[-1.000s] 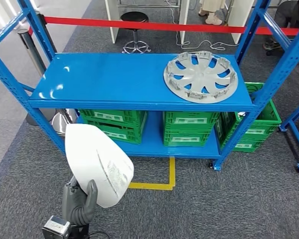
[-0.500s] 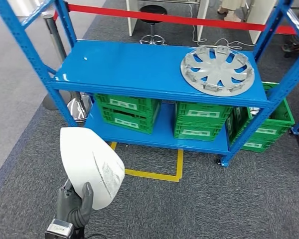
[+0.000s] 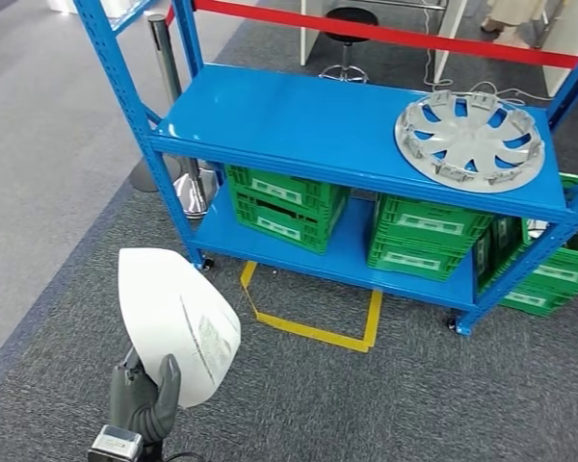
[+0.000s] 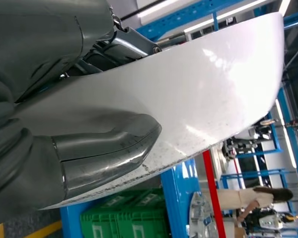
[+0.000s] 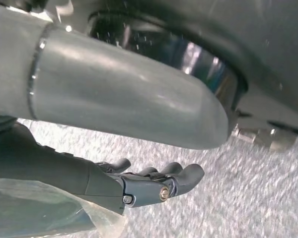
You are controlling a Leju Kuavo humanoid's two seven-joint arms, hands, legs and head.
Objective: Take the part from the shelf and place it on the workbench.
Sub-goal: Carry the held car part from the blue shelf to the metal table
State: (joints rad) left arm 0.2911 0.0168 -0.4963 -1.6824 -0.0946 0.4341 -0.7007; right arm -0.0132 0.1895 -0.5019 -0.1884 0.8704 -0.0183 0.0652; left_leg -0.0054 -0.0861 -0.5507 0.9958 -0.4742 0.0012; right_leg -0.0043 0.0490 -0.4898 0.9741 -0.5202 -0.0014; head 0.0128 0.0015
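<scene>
White part (image 3: 175, 322) clamped in left robot hand (image 3: 144, 397); right robot hand (image 5: 155, 181) seemingly slack, empty.

A silver hubcap (image 3: 469, 141) lies above green crates (image 3: 286, 205), near a red barrier tape (image 3: 388, 33).

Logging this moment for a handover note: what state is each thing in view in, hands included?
White part: held off the floor, gripped at its lower edge by the left hand.
Left hand: fingers closed on the white part.
Right hand: holds nothing, fingers loosely extended above the carpet.
Hubcap: lying flat on the top shelf, untouched.
Green crates: resting on the lower shelf.
</scene>
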